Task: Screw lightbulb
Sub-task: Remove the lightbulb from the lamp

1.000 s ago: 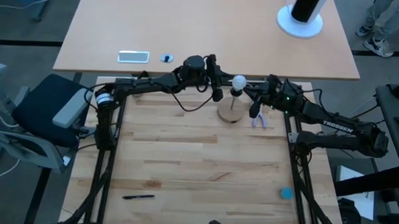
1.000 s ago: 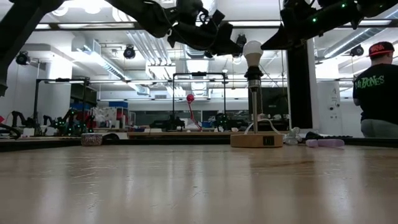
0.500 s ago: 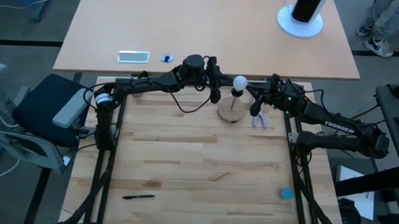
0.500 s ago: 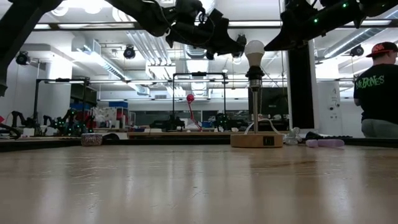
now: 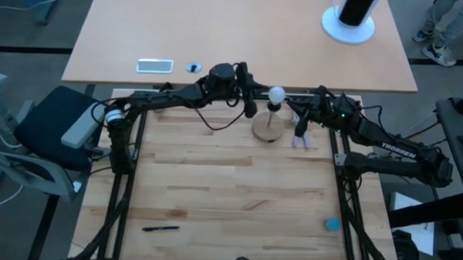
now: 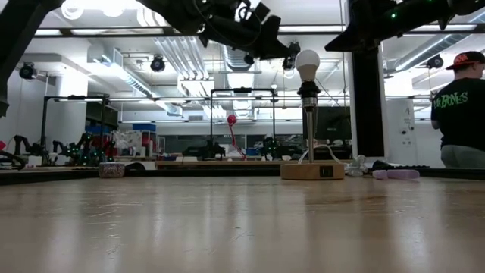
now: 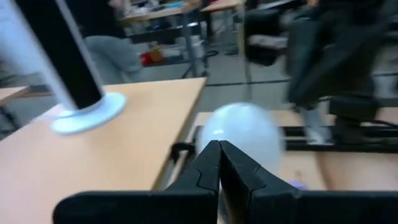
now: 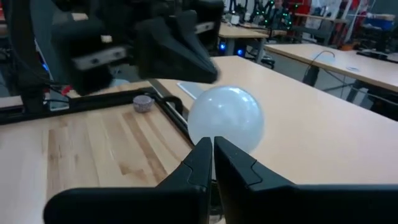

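— Where is the lightbulb (image 5: 277, 94)?

— Upright atop the black post (image 6: 309, 127) of the round wooden disc (image 5: 268, 130), at the table's far edge, between the two arms.

— And the claws?

— The left gripper (image 5: 250, 109) hangs just left of the bulb, fingers pressed together, holding nothing. The right gripper (image 5: 299, 131) sits just right of the disc, also closed and empty.

— Is either touching the bulb?

— No; both are near it but apart.
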{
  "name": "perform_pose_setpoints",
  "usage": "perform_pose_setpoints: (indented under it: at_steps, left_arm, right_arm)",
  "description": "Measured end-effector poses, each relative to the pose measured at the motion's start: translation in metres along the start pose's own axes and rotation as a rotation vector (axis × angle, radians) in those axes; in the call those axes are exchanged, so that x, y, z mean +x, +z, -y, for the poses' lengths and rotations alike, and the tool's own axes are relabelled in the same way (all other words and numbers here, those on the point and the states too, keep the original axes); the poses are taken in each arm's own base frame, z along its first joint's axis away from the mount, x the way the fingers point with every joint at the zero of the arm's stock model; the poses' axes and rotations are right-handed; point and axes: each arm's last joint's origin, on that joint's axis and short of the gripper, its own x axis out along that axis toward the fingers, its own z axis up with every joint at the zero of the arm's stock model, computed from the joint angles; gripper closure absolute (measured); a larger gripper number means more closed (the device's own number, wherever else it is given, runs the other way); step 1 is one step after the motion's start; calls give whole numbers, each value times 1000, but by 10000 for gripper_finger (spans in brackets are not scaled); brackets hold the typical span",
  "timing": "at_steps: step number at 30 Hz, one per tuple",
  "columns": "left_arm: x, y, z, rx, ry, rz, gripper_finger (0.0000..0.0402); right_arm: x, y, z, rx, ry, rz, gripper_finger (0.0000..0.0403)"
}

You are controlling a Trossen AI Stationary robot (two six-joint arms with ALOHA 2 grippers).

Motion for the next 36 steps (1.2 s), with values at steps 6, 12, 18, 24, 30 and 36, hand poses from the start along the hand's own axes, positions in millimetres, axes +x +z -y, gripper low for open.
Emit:
perform_pose_setpoints:
  at_steps: [6, 12, 18, 24, 30, 36]
  left_arm:
    - [12, -13, -3, -4, 48, -3, 401]
    - [16, -18, -1, -6, 14, -10, 401]
    - [12, -17, 2, -21, -123, -16, 401]
    - [5, -19, 5, -38, -132, -114, 401]
    - [0, -9, -1, -7, 7, -84, 401]
    - [2, -5, -2, 36, 22, -26, 401]
  right_arm:
    - [11, -5, -1, -2, 4, -30, 390]
    - [22, -11, -1, -6, -30, -71, 390]
    - [18, -10, 1, -14, -89, -72, 390]
    - [8, -6, 3, -16, -113, -54, 390]
    - [2, -1, 0, -4, -22, -13, 390]
    - [9, -1, 0, -20, -9, 8, 390]
